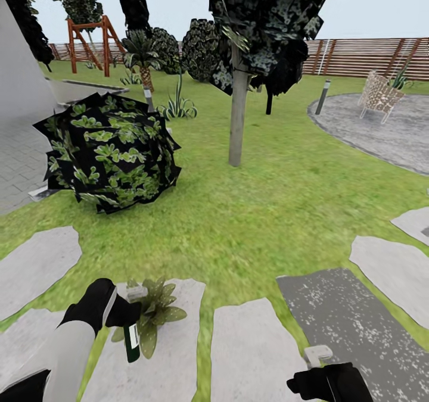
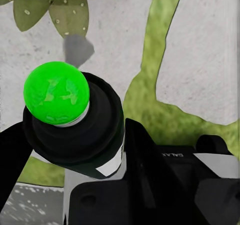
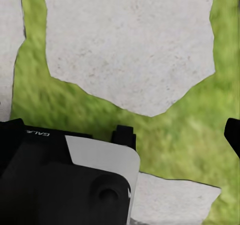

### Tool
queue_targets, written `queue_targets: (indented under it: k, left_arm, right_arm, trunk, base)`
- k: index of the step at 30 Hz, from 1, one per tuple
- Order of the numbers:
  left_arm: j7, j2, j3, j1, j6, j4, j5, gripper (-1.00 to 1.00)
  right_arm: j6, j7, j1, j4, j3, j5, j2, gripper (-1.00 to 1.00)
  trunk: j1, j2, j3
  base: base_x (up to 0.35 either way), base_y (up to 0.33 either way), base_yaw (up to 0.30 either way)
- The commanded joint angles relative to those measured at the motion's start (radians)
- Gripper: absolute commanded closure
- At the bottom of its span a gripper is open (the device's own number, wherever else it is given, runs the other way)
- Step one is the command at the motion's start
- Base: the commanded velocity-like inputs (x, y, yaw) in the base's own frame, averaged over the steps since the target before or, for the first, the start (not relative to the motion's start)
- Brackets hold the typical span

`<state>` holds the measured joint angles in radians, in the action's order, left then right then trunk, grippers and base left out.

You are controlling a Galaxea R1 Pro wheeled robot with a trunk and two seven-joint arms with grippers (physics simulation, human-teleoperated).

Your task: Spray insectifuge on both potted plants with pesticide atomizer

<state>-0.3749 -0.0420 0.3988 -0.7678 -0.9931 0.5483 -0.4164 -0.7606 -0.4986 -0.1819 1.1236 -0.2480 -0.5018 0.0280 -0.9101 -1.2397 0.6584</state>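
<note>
Left arm came in from the lower left of the head view, forearm angled up toward the middle, left gripper pinching the pesticide atomizer around its upper body. Bottle hung roughly vertical, dark green with a white label patch, its top hidden by the gripper, right beside the plant. In the left wrist view the bottle sat clamped between the black fingers, a bright green round part facing the camera; this was its top.

Potted plant, a low rosette of speckled olive leaves, sat on a pale stepping stone just right of the bottle, leaves touching or overlapping it in the head view. Its pot was not visible. Left wrist view caught the leaves over the same stone.

Right gripper sat low at the bottom right of the head view above grass and stones, holding nothing; right wrist view showed one finger and a second at the frame edge, well apart, so spread.

Open lawn ahead of the stones. A round dark leafy bush stood ahead and left, a tree trunk ahead at centre, brown slatted fence at the far edge, a grey paved circle to the right.
</note>
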Motion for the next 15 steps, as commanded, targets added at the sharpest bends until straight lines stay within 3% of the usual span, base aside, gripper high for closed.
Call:
queue_targets:
  k: [1, 15]
  left_arm:
    - [-0.007, 0.001, 0.005, -0.001, -0.002, 0.001, -0.012, 1.0]
    - [-0.006, 0.001, 0.003, -0.001, -0.002, 0.001, -0.013, 1.0]
  right_arm:
    - [-0.002, -0.01, -0.001, 0.001, -0.003, -0.011, 0.001, -1.0]
    - [-0.002, -0.01, -0.001, 0.001, -0.003, -0.011, 0.001, -1.0]
  trunk:
    - [0.004, 0.007, -0.004]
    - [0.058, 0.105, -0.07]
  base:
    - [0.0, 0.0, 0.0]
    - [0.0, 0.0, 0.0]
